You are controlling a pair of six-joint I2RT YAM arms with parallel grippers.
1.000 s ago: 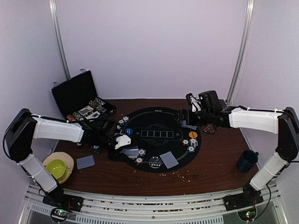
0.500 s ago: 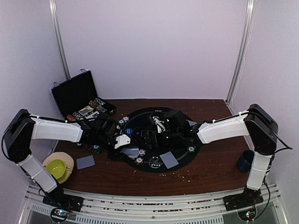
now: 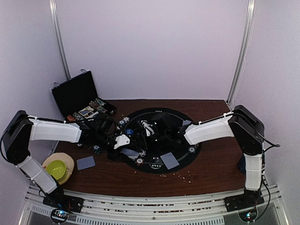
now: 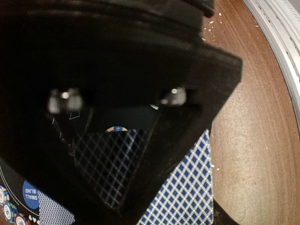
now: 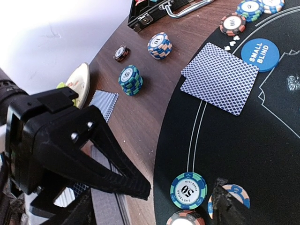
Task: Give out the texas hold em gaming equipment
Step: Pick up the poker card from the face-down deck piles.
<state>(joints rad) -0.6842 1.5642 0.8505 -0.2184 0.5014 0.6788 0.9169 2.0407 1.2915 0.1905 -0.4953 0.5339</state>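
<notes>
From above, the left gripper [image 3: 123, 140] sits low at the left rim of the round black mat [image 3: 161, 112] with the right gripper [image 3: 149, 129] just beside it. One blue-checked card [image 3: 169, 160] lies on the mat's near part, a second card [image 3: 86, 162] on the wood, and chip stacks [image 3: 123, 123] near the open black case [image 3: 75, 96]. In the left wrist view black gripper parts block most of the picture, and a close card [image 4: 185, 187] shows through the gap near the SMALL BLIND disc [image 4: 30, 194]; I cannot tell whether those fingers grip it. In the right wrist view its own fingers are spread wide and empty above a green chip [image 5: 188, 190] on the mat.
</notes>
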